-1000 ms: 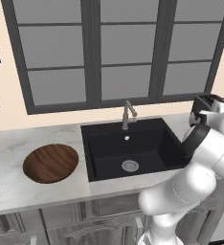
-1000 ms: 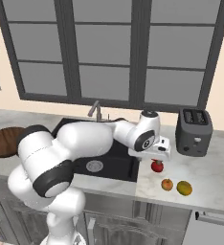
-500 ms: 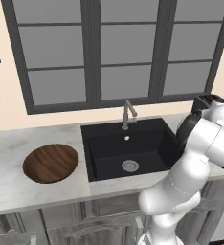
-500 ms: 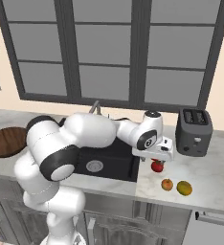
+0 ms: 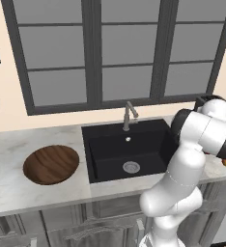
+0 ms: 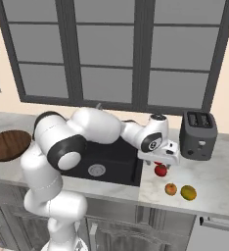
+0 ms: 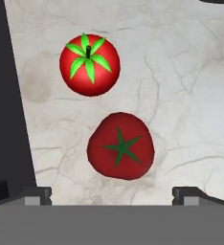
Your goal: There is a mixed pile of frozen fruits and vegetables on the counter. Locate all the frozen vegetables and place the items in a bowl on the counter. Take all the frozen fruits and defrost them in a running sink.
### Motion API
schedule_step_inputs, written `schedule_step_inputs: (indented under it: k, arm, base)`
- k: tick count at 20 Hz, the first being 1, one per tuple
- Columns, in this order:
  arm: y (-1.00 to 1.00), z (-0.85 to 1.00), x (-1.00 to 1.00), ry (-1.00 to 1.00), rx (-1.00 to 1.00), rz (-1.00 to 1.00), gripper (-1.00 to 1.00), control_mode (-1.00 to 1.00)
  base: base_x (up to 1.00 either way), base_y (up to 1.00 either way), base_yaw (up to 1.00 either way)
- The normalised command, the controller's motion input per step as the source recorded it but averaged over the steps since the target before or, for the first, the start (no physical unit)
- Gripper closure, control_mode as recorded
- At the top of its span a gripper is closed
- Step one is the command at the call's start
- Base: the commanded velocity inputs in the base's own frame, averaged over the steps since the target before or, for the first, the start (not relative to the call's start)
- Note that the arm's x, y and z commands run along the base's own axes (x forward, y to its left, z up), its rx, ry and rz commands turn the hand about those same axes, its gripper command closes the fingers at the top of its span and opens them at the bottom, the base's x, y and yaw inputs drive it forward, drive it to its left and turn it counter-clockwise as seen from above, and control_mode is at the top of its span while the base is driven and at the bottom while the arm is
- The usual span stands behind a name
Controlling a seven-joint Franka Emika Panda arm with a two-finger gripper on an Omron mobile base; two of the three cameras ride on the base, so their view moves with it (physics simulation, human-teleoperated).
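In the hand view two frozen vegetables lie on the pale marble counter (image 7: 190,95): a smooth round tomato (image 7: 89,64) and a lumpier red piece (image 7: 121,146) nearer to me. My gripper (image 7: 113,196) hangs open right above the lumpier piece, its fingertips (image 7: 37,195) wide apart and holding nothing. The right base view shows the gripper (image 6: 163,162) over a red piece (image 6: 160,170) just right of the black sink (image 6: 111,157). An orange ball (image 6: 171,188) and a yellow-green ball (image 6: 188,192) sit nearer the counter's front edge. The dark wooden bowl (image 5: 51,164) rests left of the sink (image 5: 129,149).
A dark toaster (image 6: 198,135) stands on the counter behind the pile. A brushed-metal faucet (image 5: 129,115) rises at the sink's back edge. The sink's black wall (image 7: 8,95) runs along the left of the hand view. Windows span the wall behind.
The hand has sunk slightly and shifted a little away from the sink, closer above the red pieces. The elbow has swung. The jaws stay open.
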Motion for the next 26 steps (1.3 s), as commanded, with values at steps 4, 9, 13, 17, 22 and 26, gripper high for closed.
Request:
schedule_step_inputs:
  k: [4, 9, 13, 17, 22, 26]
  arm:
    - [-0.08, -0.18, 0.12, 0.01, 0.0, -0.02, -1.0, -1.0]
    - [-0.09, -0.14, 0.1, 0.01, 0.0, -0.02, -1.0, -1.0]
    - [-0.04, -0.15, 0.03, 0.01, 0.0, -0.02, -1.0, -1.0]
    - [-0.01, -0.16, 0.01, 0.01, 0.0, -0.01, -1.0, -1.0]
    - [0.0, -0.15, 0.0, 0.02, 0.0, -0.01, -1.0, -1.0]
    - [0.0, -0.14, 0.0, 0.01, 0.0, -0.01, -1.0, -1.0]
  base:
    - [0.0, 0.0, 0.0]
    - [0.0, 0.0, 0.0]
    - [0.0, 0.0, 0.0]
    - [0.0, 0.0, 0.0]
    - [0.0, 0.0, 0.0]
    - [0.0, 0.0, 0.0]
